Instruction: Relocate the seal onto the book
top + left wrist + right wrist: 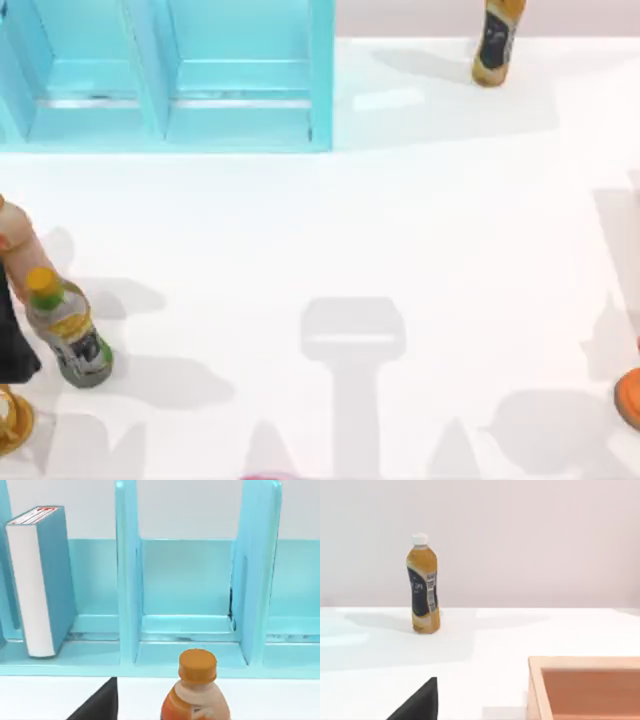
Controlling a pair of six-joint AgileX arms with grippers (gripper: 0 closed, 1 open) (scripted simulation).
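Here, a teal-blue book (pixel 42 580) stands upright in a light-blue shelf (pixel 187 605); gripper states cannot be told.

A smooth white tabletop (pixel 400 230) fills the scene, crossed by soft grey shadows. A large light-blue shelf unit with upright dividers (pixel 170 75) stands at its far left edge. Behind that shelf unit and the table's far edge rises a plain pale wall (pixel 530 540), evenly lit

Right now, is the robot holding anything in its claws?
Cannot tell: no claw is clearly in sight. The book stands upright in the blue shelf, with nothing gripping it.
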